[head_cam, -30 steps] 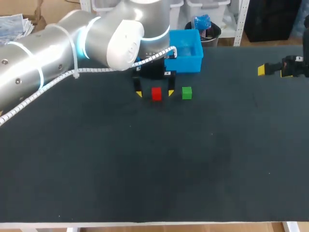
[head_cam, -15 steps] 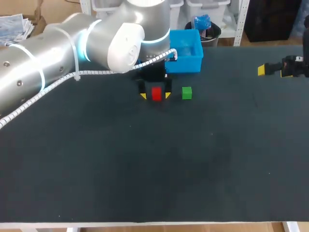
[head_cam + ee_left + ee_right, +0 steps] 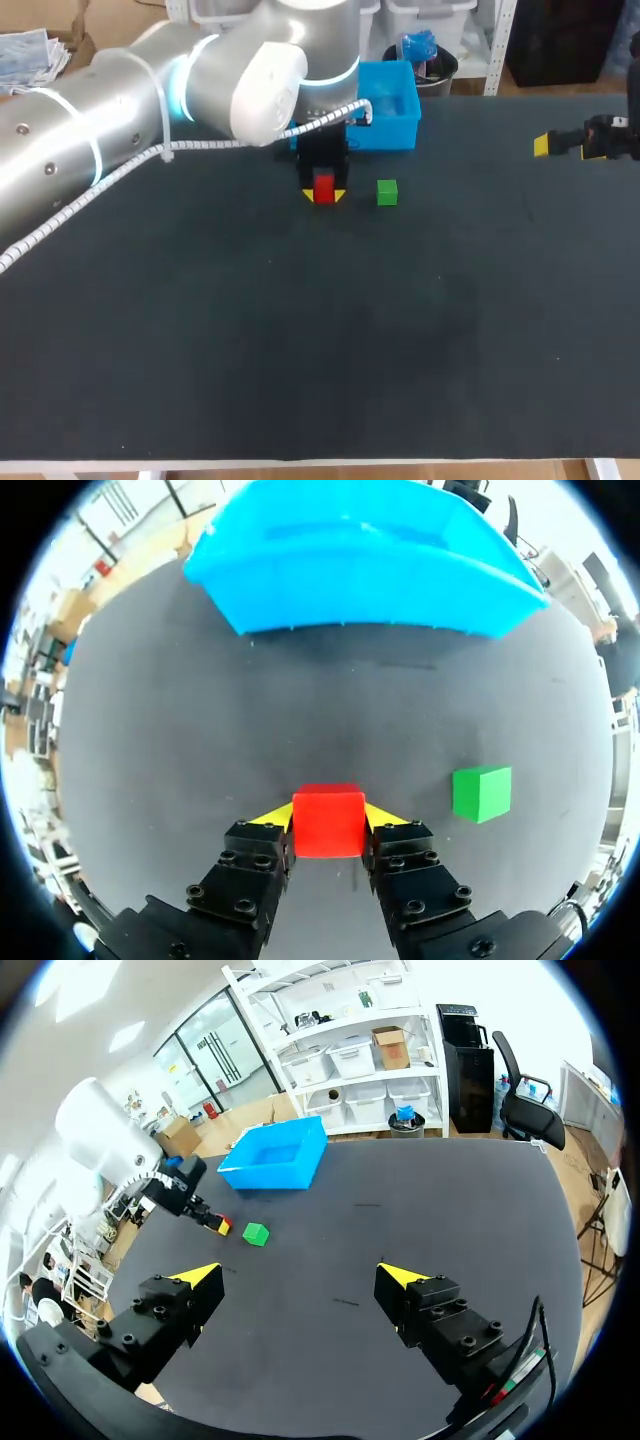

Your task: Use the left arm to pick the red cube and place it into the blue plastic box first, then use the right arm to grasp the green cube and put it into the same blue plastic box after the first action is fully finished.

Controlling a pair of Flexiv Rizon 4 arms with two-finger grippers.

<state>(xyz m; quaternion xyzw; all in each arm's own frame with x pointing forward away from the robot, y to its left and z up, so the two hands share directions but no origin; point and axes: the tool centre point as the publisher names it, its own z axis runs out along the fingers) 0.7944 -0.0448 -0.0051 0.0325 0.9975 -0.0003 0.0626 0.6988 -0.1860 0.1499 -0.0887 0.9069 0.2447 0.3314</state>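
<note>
The red cube (image 3: 323, 187) rests on the black table just in front of the blue plastic box (image 3: 398, 128). My left gripper (image 3: 323, 195) reaches down over it. In the left wrist view both yellow tips press the sides of the red cube (image 3: 328, 822), so the left gripper (image 3: 328, 816) is shut on it. The green cube (image 3: 387, 192) sits close to the right of the red one, beside the fingers (image 3: 482, 792). The blue box (image 3: 360, 550) lies ahead. My right gripper (image 3: 300, 1278) hangs open and empty far off at the table's right (image 3: 545, 145).
The blue box (image 3: 275, 1160) stands at the table's far edge, near the middle. The green cube (image 3: 256, 1233) lies a short way in front of it. Dark table surface stretches wide between the two arms and toward the front edge.
The left gripper's fingers have come together from wide open until they meet the red cube's sides. The right arm and both cubes have stayed in place.
</note>
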